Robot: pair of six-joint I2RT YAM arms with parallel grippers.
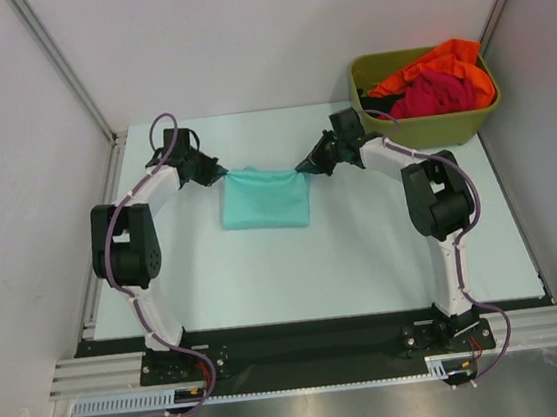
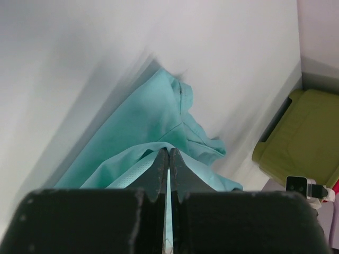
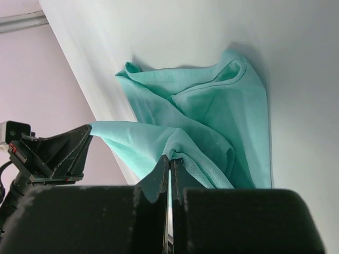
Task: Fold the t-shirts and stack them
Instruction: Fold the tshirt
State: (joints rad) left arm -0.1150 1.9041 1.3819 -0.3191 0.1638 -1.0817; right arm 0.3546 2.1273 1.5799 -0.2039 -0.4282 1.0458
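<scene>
A teal t-shirt (image 1: 265,200) hangs folded between my two grippers above the white table, its lower part resting on the table. My left gripper (image 1: 222,174) is shut on the shirt's left top corner, and in the left wrist view the teal t-shirt (image 2: 143,127) is pinched at the left gripper (image 2: 169,152). My right gripper (image 1: 301,167) is shut on the right top corner; the teal t-shirt (image 3: 212,121) bunches at the right gripper (image 3: 170,160). An orange t-shirt (image 1: 448,58) and a magenta-red t-shirt (image 1: 432,93) lie crumpled in the bin.
The olive-green bin (image 1: 428,128) stands at the table's back right corner, also seen as the bin (image 2: 302,137) in the left wrist view. White walls enclose the table (image 1: 345,261) on three sides. The other gripper (image 3: 53,153) shows at the left of the right wrist view.
</scene>
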